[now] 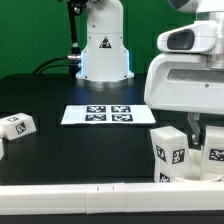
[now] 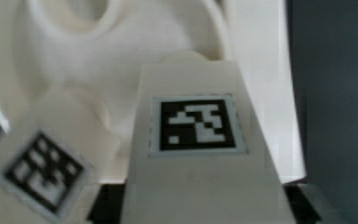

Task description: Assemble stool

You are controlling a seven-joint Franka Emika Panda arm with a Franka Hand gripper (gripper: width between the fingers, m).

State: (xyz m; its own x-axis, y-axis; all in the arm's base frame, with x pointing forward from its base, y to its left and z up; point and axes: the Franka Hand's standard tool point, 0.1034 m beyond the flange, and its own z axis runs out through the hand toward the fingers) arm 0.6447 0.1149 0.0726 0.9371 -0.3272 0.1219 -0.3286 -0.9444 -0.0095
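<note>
In the wrist view my gripper (image 2: pixel 202 205) is shut on a chunky white stool leg (image 2: pixel 197 125) with a black-and-white tag; a dark finger pad (image 2: pixel 119 200) shows on each side of it. The leg points down at the round white seat (image 2: pixel 87 50). A second tagged leg (image 2: pixel 43 170) stands on the seat beside it. In the exterior view the gripper (image 1: pixel 195 132) hangs low at the exterior view's right, over two tagged legs (image 1: pixel 170 155) near the front edge. The seat is mostly hidden there. A third, loose leg (image 1: pixel 17 126) lies at the exterior view's left.
The marker board (image 1: pixel 107 114) lies flat in the middle of the black table. The arm's white base (image 1: pixel 103 50) stands behind it. A white rail (image 1: pixel 80 194) runs along the table's front edge.
</note>
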